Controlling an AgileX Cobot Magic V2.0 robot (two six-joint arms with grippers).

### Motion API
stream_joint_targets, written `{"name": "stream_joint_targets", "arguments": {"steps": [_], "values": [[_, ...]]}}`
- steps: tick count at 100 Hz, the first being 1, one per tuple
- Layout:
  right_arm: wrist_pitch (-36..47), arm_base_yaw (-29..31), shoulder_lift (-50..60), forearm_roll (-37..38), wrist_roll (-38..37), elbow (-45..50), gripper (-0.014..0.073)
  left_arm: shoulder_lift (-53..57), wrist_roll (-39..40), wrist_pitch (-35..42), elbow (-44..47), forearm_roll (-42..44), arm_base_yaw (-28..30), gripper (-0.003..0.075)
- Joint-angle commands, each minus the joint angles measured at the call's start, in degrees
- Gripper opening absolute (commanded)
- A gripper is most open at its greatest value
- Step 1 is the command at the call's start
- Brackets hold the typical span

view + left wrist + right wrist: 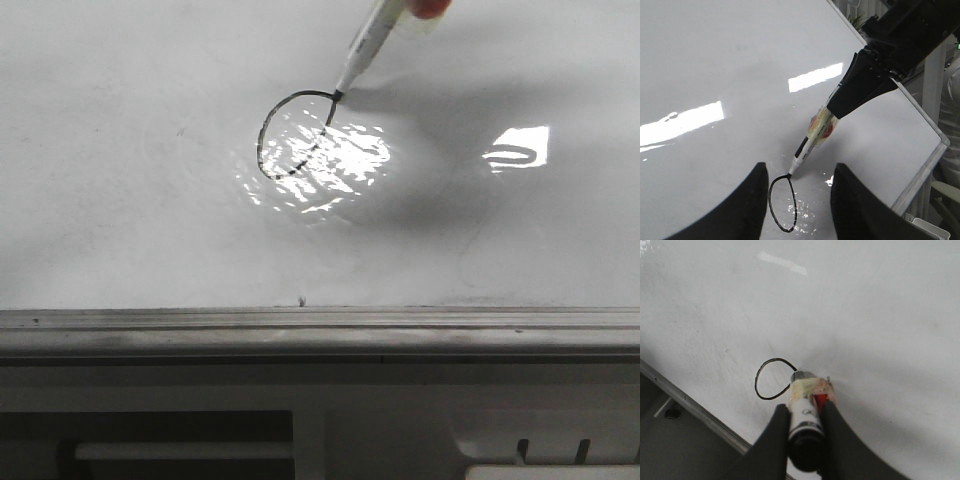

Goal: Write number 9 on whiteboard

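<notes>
Right tool (pixel 804 427) round marker (pixel 362 47); number 9 (pixel 292 138) loop-only.

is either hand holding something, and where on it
The right hand grips the marker around its rear barrel, tip on the whiteboard. The left hand is open, holding nothing.

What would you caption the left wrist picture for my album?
Right pincer holds a marker, tip on the whiteboard, closing the 9's loop.

Glare (pixel 320 165) breaks loop's lower line (front view); marker (pixel 375 35) top cropped.
</notes>
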State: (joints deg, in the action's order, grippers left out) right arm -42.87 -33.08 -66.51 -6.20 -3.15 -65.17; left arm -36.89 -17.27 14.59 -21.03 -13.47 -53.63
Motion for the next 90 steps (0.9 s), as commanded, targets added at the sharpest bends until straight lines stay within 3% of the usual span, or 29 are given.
{"name": "stream_joint_targets", "arguments": {"steps": [1,13,35,50,65,90], "values": [[0.14,0.39,0.34,-0.26,0.10,2.33,-0.0069,0.06,0.72,3.87,-1.87,-0.31,0.00,0.0281],[2.08,-0.53,1.37,-1.63,0.10,7.18,-0.0069,0.06,0.72,3.31,-1.54,-0.31,0.00,0.0281],[2.68,-0.96,3.35,-5.39,0.10,4.99,-0.0069,-0.99,1.65,2.78,-1.41,-0.31,0.00,0.0281],[2.31,-5.18,4.97,-8.84,0.10,4.88,-0.0069,-4.86,1.92,2.80,-1.41,-0.31,0.00,0.0281],[4.64,-11.01,4.87,-9.25,0.10,4.88,-0.0069,-11.56,1.90,3.82,-1.41,2.58,-3.58,0.0281],[5.10,-15.41,3.35,-10.16,0.10,4.88,-0.0069,-20.51,1.90,12.84,-1.41,3.86,-8.90,0.0281]]}}
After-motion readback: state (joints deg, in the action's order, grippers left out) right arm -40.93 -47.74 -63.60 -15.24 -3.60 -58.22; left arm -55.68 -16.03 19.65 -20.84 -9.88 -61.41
